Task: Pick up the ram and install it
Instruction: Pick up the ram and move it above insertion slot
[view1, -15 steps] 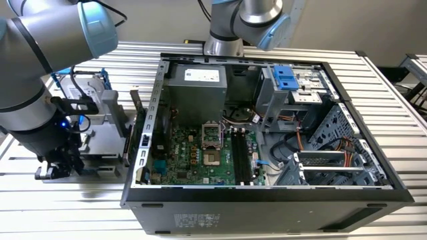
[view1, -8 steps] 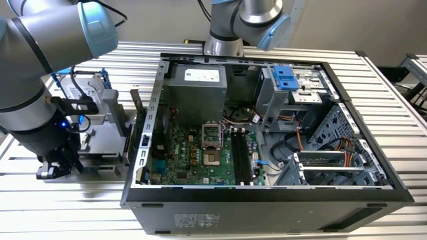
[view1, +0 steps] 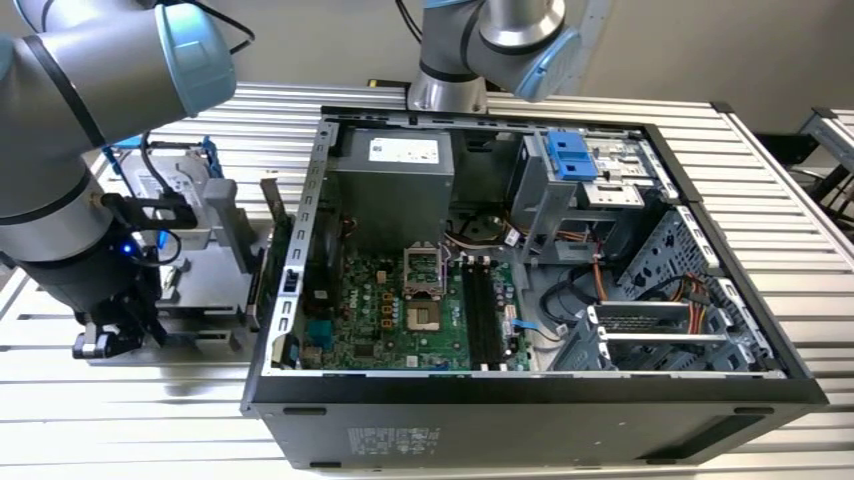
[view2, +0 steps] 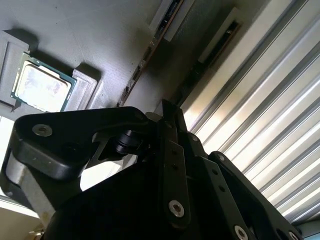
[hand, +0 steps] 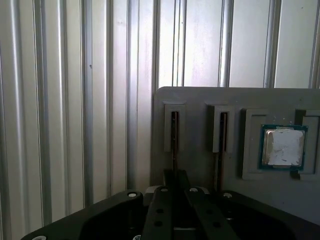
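The ram (hand: 174, 145) is a thin stick seen edge-on, standing in a slot of a grey holder plate (hand: 200, 100); its edge also runs across the second wrist view (view2: 145, 57). My gripper (hand: 175, 174) sits right on it, the black fingers drawn together around the stick, which is still in its slot. The second wrist view shows the fingertips (view2: 167, 112) at the stick's near end. In the exterior view my gripper (view1: 114, 340) is low over the holder, on that view's left, beside the open computer case (view1: 534, 390).
A second stick (hand: 220, 140) stands in the neighbouring slot. A square processor chip (hand: 283, 146) lies in a recess of the same plate. Inside the case, the black memory slots (view1: 487, 320) lie beside the green motherboard (view1: 387, 310). A ribbed metal table (view1: 774, 200) surrounds everything.
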